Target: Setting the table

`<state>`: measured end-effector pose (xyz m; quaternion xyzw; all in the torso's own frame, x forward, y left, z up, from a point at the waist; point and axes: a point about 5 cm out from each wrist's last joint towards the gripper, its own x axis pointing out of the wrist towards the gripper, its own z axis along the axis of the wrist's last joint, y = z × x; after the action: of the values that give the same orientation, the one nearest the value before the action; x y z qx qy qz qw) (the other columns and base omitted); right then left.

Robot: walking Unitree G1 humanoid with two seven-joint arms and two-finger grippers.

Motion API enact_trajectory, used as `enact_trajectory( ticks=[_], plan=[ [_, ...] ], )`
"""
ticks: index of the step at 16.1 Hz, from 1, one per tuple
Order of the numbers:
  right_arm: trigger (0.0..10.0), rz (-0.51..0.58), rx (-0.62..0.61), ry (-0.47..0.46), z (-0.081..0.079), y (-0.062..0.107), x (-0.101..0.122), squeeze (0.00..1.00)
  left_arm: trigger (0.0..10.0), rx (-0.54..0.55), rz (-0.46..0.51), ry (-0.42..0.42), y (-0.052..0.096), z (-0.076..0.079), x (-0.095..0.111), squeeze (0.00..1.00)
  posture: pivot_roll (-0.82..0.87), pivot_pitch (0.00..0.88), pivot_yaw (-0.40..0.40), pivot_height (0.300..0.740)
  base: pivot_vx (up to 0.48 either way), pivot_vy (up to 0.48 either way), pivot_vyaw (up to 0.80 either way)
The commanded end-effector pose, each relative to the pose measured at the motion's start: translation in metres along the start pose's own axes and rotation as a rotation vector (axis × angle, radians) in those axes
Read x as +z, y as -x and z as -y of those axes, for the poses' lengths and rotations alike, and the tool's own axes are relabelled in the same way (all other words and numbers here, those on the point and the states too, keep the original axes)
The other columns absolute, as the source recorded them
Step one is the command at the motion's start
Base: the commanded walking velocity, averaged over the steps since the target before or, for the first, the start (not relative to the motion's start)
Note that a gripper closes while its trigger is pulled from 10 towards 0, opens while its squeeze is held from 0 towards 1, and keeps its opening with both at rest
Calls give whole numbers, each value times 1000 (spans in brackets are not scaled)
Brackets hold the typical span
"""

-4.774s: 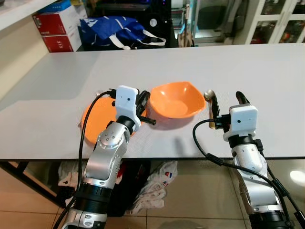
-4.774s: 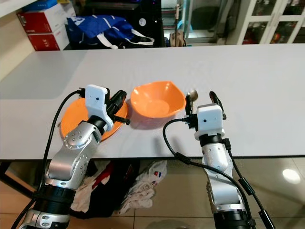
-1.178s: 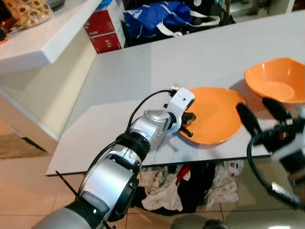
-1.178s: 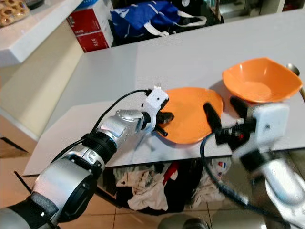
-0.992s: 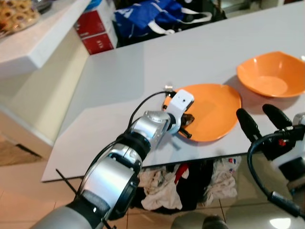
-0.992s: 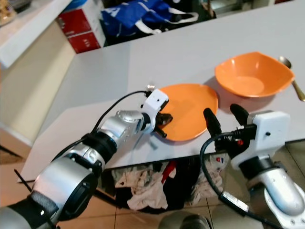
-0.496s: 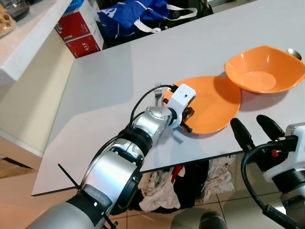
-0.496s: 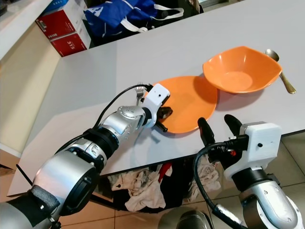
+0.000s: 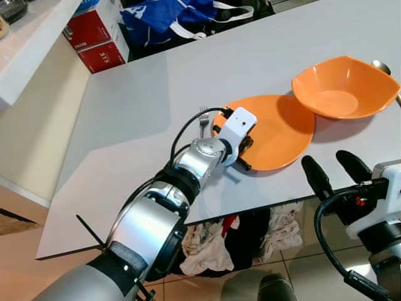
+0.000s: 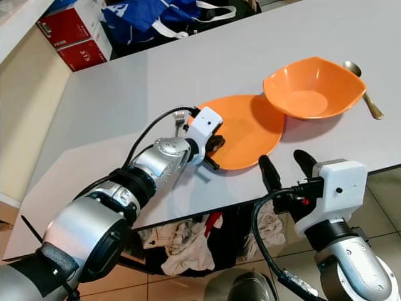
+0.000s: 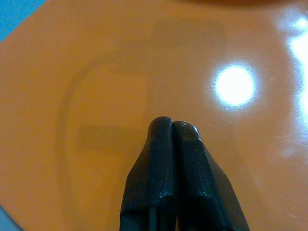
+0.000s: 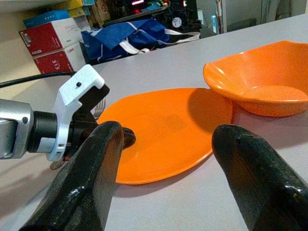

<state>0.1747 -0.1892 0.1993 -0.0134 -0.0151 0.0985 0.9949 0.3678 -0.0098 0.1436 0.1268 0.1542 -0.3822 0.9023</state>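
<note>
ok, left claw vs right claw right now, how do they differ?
The left claw is shut, fingers pressed together; the right claw is open, fingers spread wide. The left claw sits over the near-left rim of the orange plate; the right claw reaches in over the table's near edge, short of the plate. Both point toward the plate, and both are empty.

- Left gripper (image 10: 215, 148) at plate (image 10: 247, 128) near edge.
- Bowl (image 10: 311, 88) overlaps plate's far side; spoon (image 10: 363, 89) beside bowl.
- Right gripper (image 10: 288, 168) spread wide, fingers just inside table (image 10: 138, 94) edge.
</note>
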Motion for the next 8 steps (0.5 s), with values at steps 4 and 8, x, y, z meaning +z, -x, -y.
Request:
enact_trajectory(
  ticks=[4, 8],
  plan=[
    [10000, -25, 22, -12, -4, 0, -5, 0, 10000, 8, -47, 1, -1, 2, -11, 0, -496, 117, 289, 736, 0, 0, 0],
    [10000, -32, 29, -12, -3, -2, -7, 0, 10000, 57, -7, -33, 2, -7, -4, 0, -487, 102, 282, 736, 0, 0, 0]
  ],
)
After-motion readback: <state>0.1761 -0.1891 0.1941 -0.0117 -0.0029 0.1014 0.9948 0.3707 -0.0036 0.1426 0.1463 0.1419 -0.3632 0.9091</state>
